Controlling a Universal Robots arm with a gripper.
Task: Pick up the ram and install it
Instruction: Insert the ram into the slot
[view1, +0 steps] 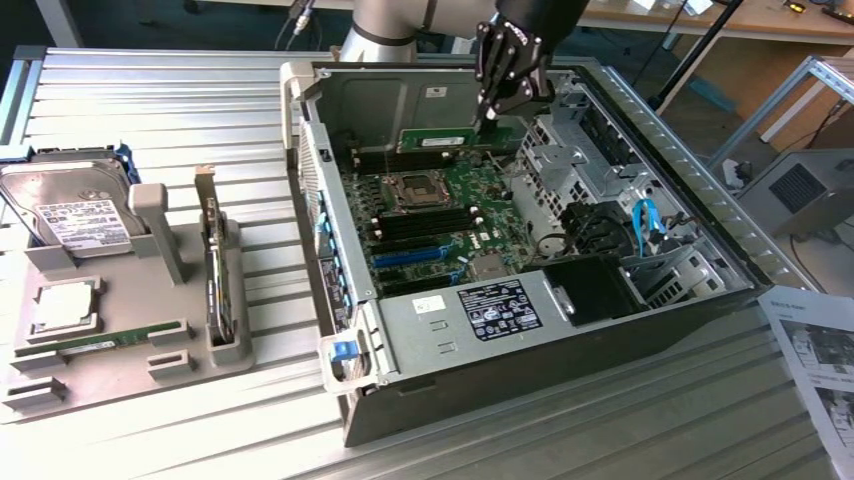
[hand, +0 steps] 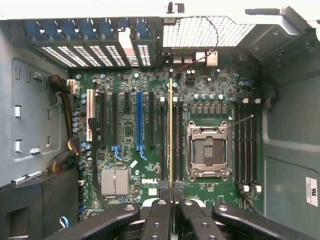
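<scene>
The ram (view1: 438, 138) is a long thin green stick, and my gripper (view1: 483, 118) is shut on its end at the exterior view's right. It hangs level inside the open computer case (view1: 441, 330), a little above the far part of the green motherboard (view1: 461, 215). In the wrist view the ram (hand: 170, 135) shows edge-on as a thin line running out from my gripper (hand: 170, 212). It lies over the black memory slots (hand: 177, 140) beside the empty processor socket (hand: 208, 151).
A grey parts tray (view1: 120, 375) at the exterior view's left holds a hard drive (view1: 74, 210), a silver processor (view1: 63, 305), an upright expansion card (view1: 214, 270) and another green stick (view1: 100, 342). Case walls, a drive cage (view1: 587, 170) and cables ring the board.
</scene>
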